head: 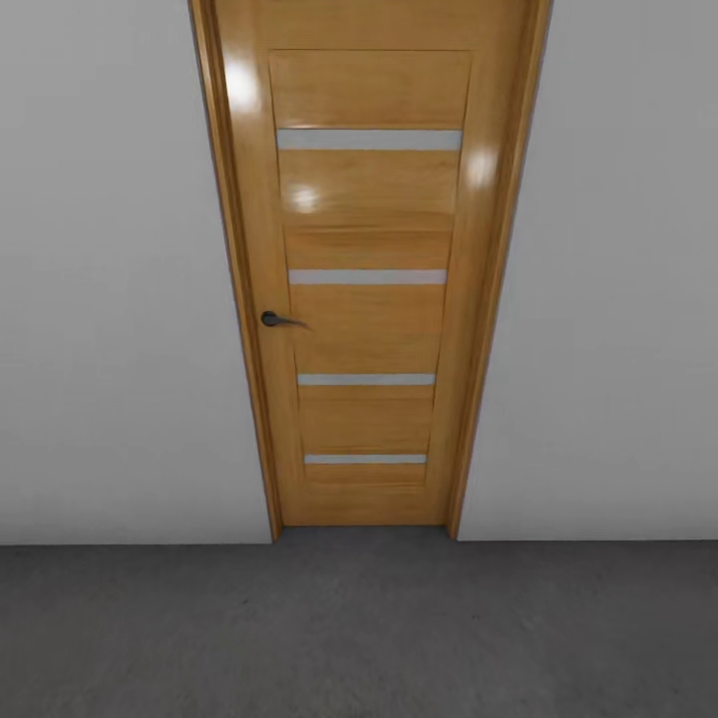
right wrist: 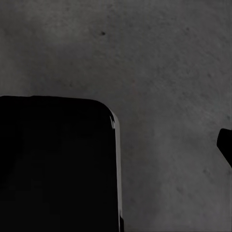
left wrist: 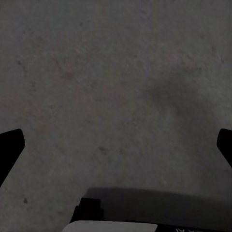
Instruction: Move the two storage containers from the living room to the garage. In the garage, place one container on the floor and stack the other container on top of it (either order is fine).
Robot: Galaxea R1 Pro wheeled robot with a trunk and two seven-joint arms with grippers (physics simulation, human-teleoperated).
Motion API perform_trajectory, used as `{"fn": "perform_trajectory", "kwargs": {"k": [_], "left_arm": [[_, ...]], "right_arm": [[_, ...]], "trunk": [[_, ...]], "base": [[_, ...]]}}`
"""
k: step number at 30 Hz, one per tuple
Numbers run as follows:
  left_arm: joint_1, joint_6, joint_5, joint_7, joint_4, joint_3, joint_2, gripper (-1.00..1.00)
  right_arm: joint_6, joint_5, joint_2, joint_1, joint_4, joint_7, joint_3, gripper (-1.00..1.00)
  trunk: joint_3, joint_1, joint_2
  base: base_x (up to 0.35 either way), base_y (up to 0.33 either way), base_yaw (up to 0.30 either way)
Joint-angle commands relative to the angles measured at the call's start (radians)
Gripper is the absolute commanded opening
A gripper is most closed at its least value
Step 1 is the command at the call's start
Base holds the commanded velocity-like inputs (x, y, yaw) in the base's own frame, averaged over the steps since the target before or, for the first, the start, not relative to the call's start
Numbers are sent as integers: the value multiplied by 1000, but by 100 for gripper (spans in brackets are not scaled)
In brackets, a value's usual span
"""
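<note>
The storage containers are out of view. I face a wall of the garage, with dark grey concrete floor (head: 359, 638) running up to it. My left gripper (left wrist: 116, 150) hangs open over bare floor (left wrist: 121, 87), one black fingertip (left wrist: 9, 147) at each side edge and nothing between them. In the right wrist view, my right gripper (right wrist: 121, 145) also points down at the floor (right wrist: 164, 63). One of its fingertips (right wrist: 225, 145) shows far out at the side, so it stands open. A large black body (right wrist: 53, 164) covers the other side.
A glossy wooden door (head: 364, 279) with several pale horizontal slats and a dark handle (head: 271, 319) stands shut straight ahead. White-grey walls (head: 110, 299) flank it on both sides. A pale part of the robot (left wrist: 111, 227) shows by the left gripper.
</note>
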State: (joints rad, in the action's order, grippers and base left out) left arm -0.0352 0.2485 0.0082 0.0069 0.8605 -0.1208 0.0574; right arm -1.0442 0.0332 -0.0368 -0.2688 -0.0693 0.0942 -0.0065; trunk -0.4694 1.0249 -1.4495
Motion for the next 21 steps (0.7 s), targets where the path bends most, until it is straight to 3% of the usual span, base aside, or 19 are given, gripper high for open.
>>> {"fn": "perform_trajectory", "kwargs": {"k": [1,17,21], "left_arm": [[-1,6,1,1,3,-2,1,100],[0,-16,6,-1,15,-1,1,100],[0,-27,5,0,52,-1,1,100]], "right_arm": [[-3,4,0,0,-2,6,0,100],[-3,3,0,0,-3,7,-1,100],[-3,3,0,0,-3,7,-1,100]], "trunk": [[-1,0,0],[-1,0,0],[-1,0,0]], "base": [[2,0,0],[0,0,0],[0,0,0]]}}
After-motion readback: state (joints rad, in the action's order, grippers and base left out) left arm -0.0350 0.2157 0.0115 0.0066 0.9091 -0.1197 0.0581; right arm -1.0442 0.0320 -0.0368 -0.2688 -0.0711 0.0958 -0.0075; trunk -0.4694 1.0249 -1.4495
